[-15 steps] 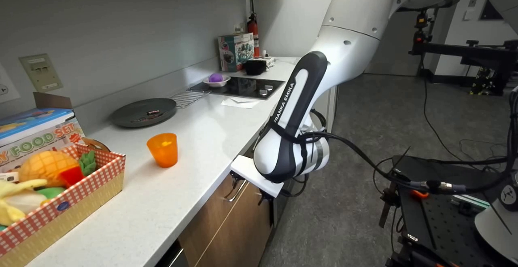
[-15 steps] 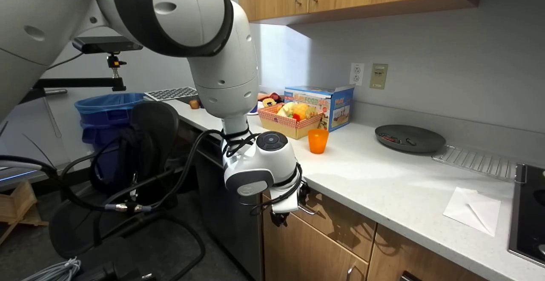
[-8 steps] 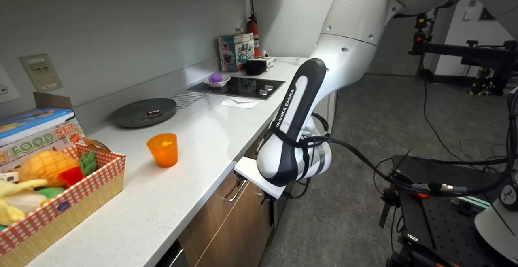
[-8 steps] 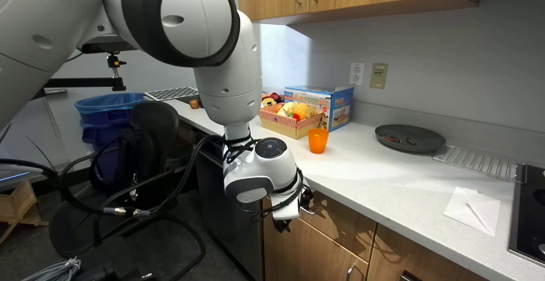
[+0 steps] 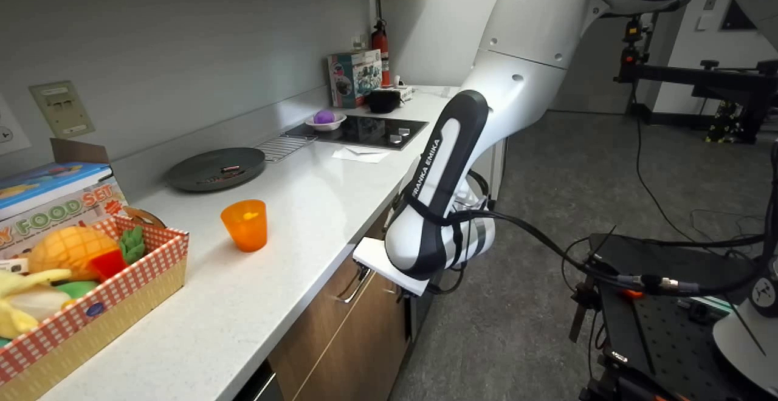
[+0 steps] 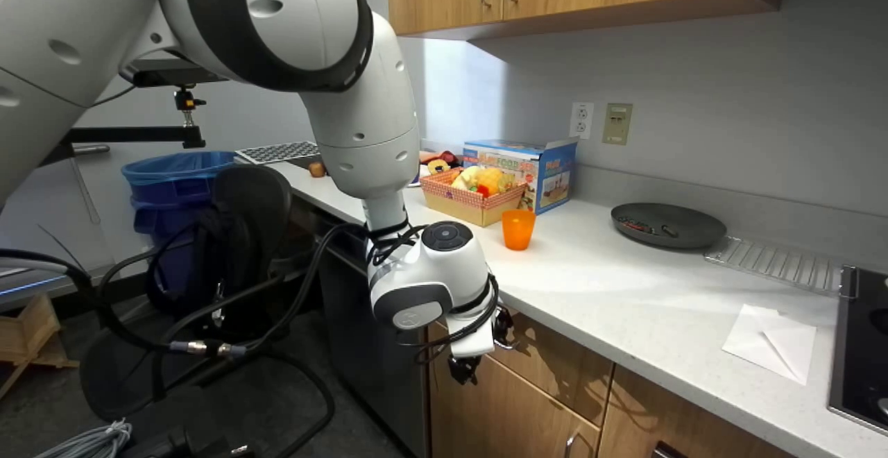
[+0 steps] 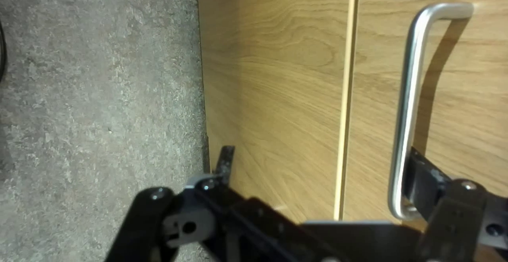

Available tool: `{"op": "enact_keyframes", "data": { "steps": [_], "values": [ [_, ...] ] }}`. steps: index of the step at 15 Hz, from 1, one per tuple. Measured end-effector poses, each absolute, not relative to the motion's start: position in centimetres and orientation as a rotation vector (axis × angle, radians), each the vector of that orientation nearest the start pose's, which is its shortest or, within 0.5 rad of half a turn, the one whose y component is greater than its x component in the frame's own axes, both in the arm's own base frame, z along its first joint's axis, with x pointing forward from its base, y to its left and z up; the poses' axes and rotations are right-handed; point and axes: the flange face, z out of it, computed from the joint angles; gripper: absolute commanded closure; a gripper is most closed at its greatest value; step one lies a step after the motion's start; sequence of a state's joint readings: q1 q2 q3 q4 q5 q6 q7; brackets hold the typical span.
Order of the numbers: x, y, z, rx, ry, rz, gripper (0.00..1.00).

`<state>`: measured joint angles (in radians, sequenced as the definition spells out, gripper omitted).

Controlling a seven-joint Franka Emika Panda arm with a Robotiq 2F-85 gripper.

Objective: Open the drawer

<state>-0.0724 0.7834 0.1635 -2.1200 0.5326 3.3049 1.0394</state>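
The drawer (image 7: 373, 107) is a brown wood front just under the counter, shut, its interior hidden. It also shows in both exterior views (image 5: 316, 301) (image 6: 565, 364). Its silver bar handle (image 7: 408, 95) stands at the right of the wrist view. My gripper (image 7: 320, 152) is wide open at the drawer front. One of its fingers (image 7: 424, 178) reaches behind the bar, between bar and wood, near the handle's lower end in the wrist view; whether it touches is unclear. The opposite finger is far to the left, before the lower door. My gripper also shows in an exterior view (image 6: 483, 348).
A wood cabinet door (image 7: 278, 75) lies below the drawer. The white countertop (image 6: 624, 291) overhangs above, with an orange cup (image 6: 518, 229), a food basket (image 6: 472, 211) and a dark pan (image 6: 668, 225). A dark appliance front (image 6: 368, 347) stands beside the drawer. Cables (image 5: 535, 225) hang from the arm.
My gripper has moved slightly down and a little along the cabinet, so one finger now overlaps the drawer handle. The drawer has not moved.
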Motion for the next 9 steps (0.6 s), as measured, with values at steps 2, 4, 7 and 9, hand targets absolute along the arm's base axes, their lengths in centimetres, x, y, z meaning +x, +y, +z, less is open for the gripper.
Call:
{"op": "enact_keyframes", "data": {
  "steps": [2,4,7,9],
  "values": [
    [56.6,0.2,7.9,-2.036,1.992,-0.339,0.00],
    [56.8,0.3,8.2,-2.059,2.007,-0.327,0.00],
    [57.2,0.4,8.6,-2.089,2.034,-0.299,0.00],
    [57.5,0.3,8.8,-2.104,2.044,-0.280,0.00]
  ]
}}
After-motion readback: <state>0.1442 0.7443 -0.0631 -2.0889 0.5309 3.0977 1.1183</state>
